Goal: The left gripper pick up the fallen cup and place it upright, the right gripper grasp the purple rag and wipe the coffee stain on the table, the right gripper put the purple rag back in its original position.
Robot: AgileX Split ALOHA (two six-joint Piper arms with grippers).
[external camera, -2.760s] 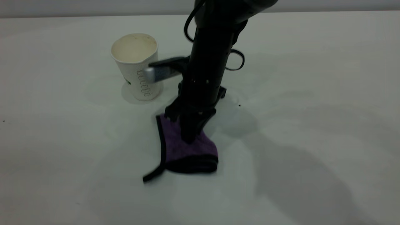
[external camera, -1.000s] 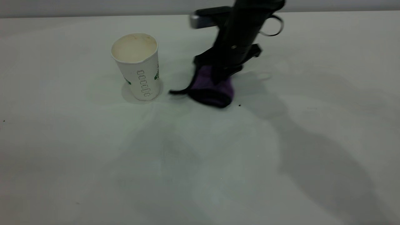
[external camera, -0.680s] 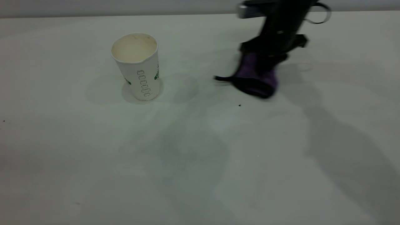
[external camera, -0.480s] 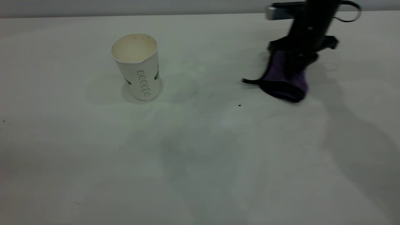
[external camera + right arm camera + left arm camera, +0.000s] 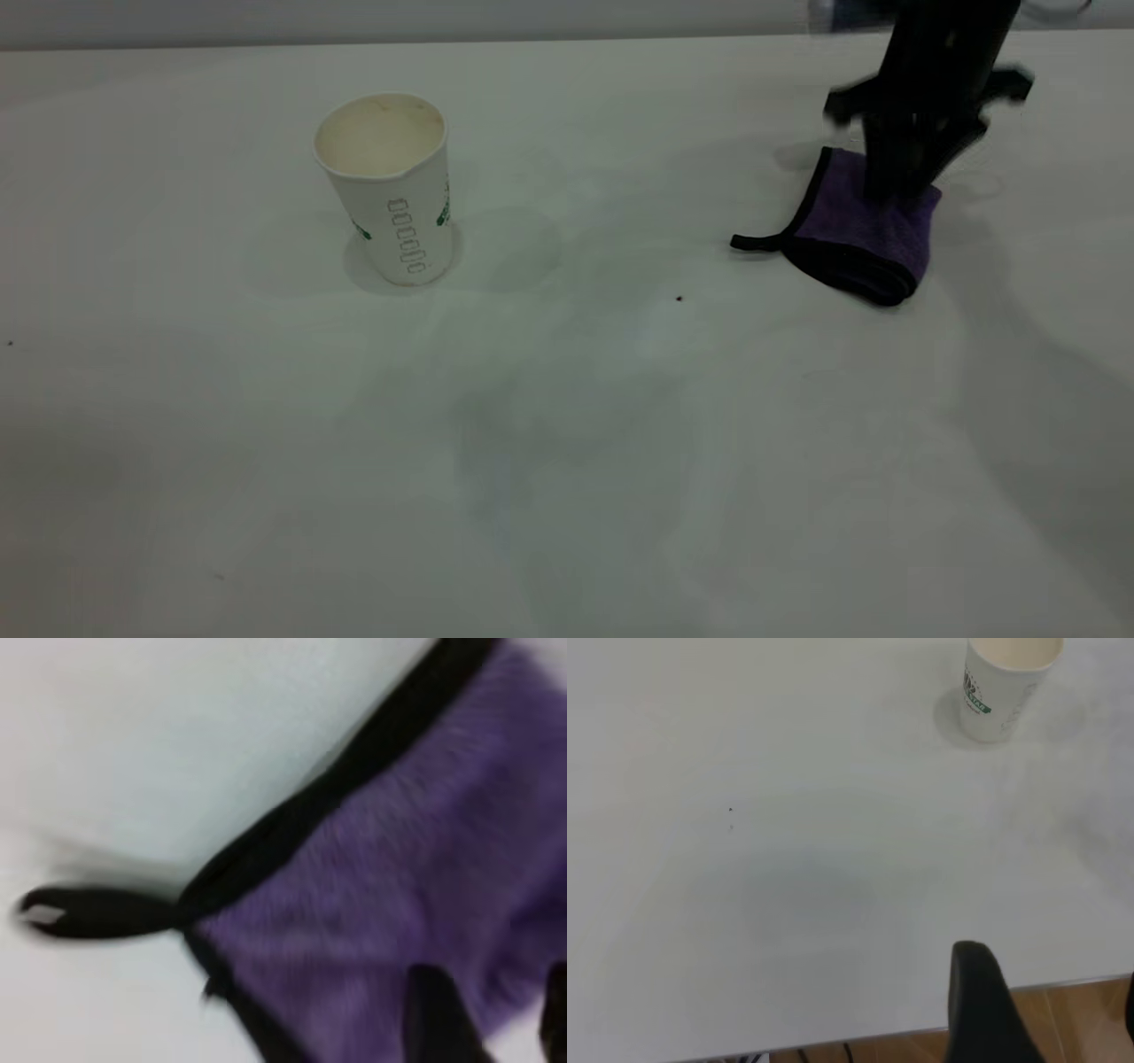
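Note:
The white ribbed cup (image 5: pixel 390 190) stands upright on the table (image 5: pixel 567 461) at the left; it also shows in the left wrist view (image 5: pixel 1005 682). The purple rag (image 5: pixel 864 235) lies flat on the table at the far right, its black strap pointing left. My right gripper (image 5: pixel 895 182) stands upright over the rag's back part; in the right wrist view its fingers (image 5: pixel 434 1019) are apart, with the rag (image 5: pixel 372 904) lying under and between them. My left gripper (image 5: pixel 1054 1019) is open and empty near the table's edge, out of the exterior view. No coffee stain shows.
A tiny dark speck (image 5: pixel 679 299) lies on the table between the cup and the rag. Faint grey smears mark the middle of the table. In the left wrist view the table's edge (image 5: pixel 859 1038) runs close to my left gripper, with wooden floor beyond.
My right gripper carried the rag from the middle front of the table to the far right. The rag, which was pinched between the fingers, now lies flat. The cup has not moved.

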